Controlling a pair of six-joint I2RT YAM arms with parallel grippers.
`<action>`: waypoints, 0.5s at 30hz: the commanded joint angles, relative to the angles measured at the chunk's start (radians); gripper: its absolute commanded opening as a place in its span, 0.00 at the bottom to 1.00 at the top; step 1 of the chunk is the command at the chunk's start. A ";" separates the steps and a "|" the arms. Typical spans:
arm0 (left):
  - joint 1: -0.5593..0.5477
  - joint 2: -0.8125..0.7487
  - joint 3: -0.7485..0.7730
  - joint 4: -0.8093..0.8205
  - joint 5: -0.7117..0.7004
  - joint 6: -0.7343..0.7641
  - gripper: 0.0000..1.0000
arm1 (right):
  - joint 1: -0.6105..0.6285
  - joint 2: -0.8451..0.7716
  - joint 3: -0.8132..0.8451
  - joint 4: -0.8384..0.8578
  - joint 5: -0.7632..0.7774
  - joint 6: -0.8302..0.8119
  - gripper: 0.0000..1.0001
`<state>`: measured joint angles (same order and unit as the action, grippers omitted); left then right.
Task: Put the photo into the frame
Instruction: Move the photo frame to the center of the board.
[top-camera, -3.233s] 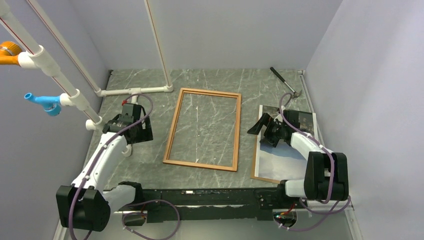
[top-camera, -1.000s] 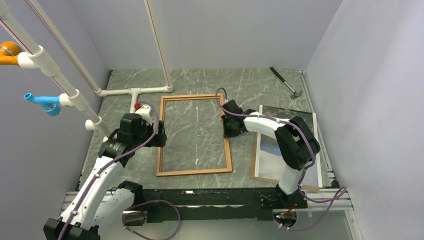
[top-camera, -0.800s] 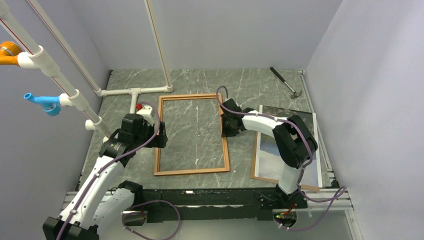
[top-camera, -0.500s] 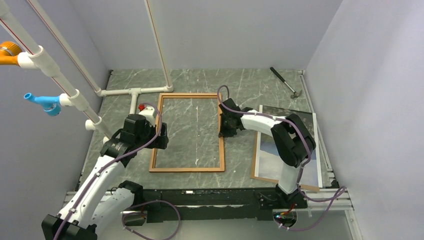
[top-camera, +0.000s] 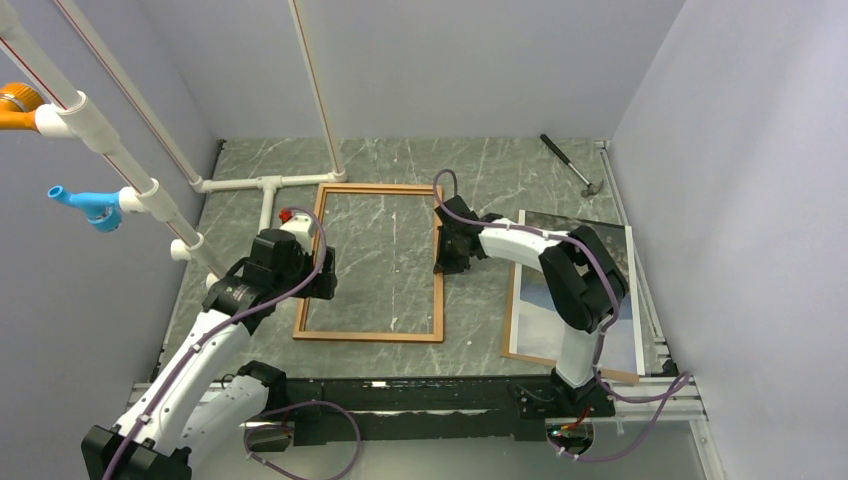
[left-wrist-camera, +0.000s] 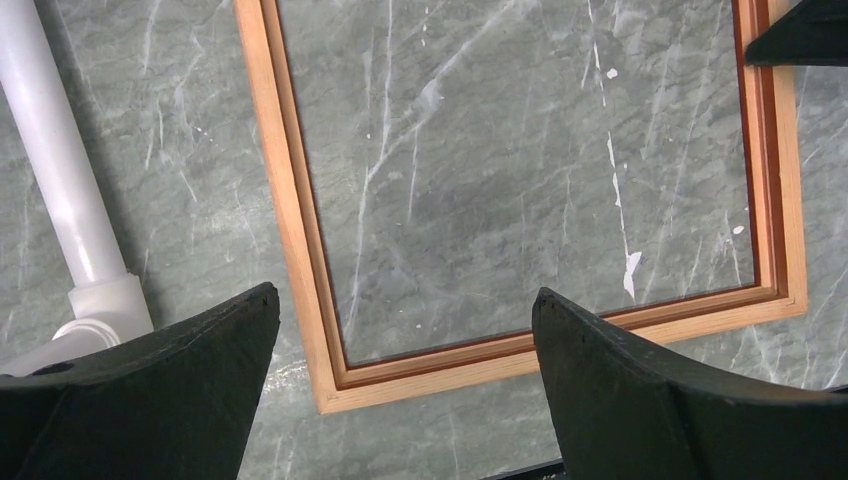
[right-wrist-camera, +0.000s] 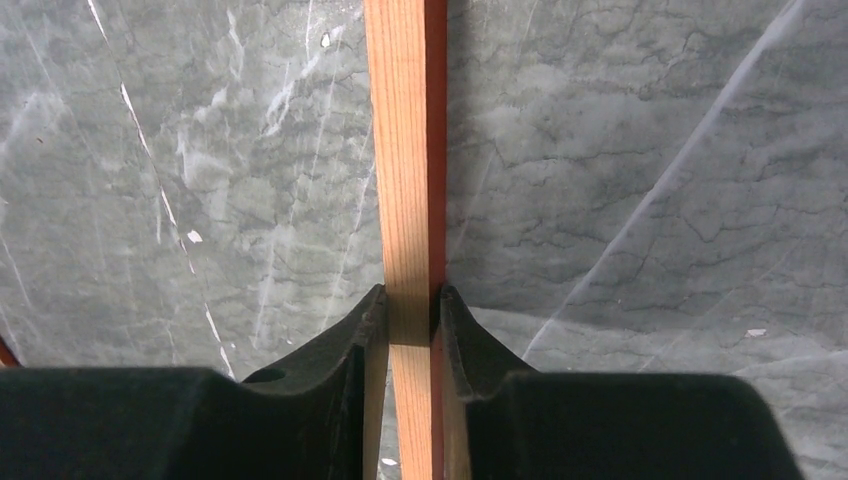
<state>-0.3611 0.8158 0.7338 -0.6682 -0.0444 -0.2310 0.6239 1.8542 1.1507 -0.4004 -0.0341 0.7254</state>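
- The frame (top-camera: 368, 336) has slid to the left and closer to the arms since the first picture, and it lies straighter now. The right arm has left the photo (top-camera: 532, 305) and reached across to the frame.
- The right pincer (right-wrist-camera: 410, 297) is clamped on the frame's right rail, with one finger on each side of the thin wood. I think it holds there so that it can drag the frame flat along the counter (top-camera: 400, 160) without lifting it.
- The left pincer (left-wrist-camera: 402, 300) hangs over the frame's near left corner. Its fingers are wide apart and it holds nothing. It looks ready to catch or steady that side.
- The frame lies flat in the middle of the counter. It is empty, and only the grey stone shows inside it.
- The photo is well apart from the frame, on the right side. It lies picture side up on a brown board (top-camera: 524, 355), partly hidden under the right arm. It is not in the frame yet.
- My guess is that the frame is being pulled to a spot that both arms can reach, so the photo can be laid in next.
- A hammer (top-camera: 570, 165) lies in the far right corner, and a white pipe (left-wrist-camera: 60, 180) runs beside the frame's left rail. Both are out of the way.
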 joint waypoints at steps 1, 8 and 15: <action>-0.009 -0.004 0.039 0.005 -0.016 -0.012 0.99 | 0.005 -0.073 -0.030 0.023 0.030 0.005 0.34; -0.011 -0.029 0.030 0.027 0.035 -0.001 0.99 | -0.011 -0.201 -0.043 -0.068 0.143 -0.049 0.71; -0.013 -0.031 0.029 0.046 0.070 0.007 0.99 | -0.162 -0.351 -0.176 -0.092 0.147 -0.097 0.87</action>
<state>-0.3702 0.8024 0.7353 -0.6682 -0.0158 -0.2298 0.5640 1.5913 1.0554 -0.4477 0.0792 0.6666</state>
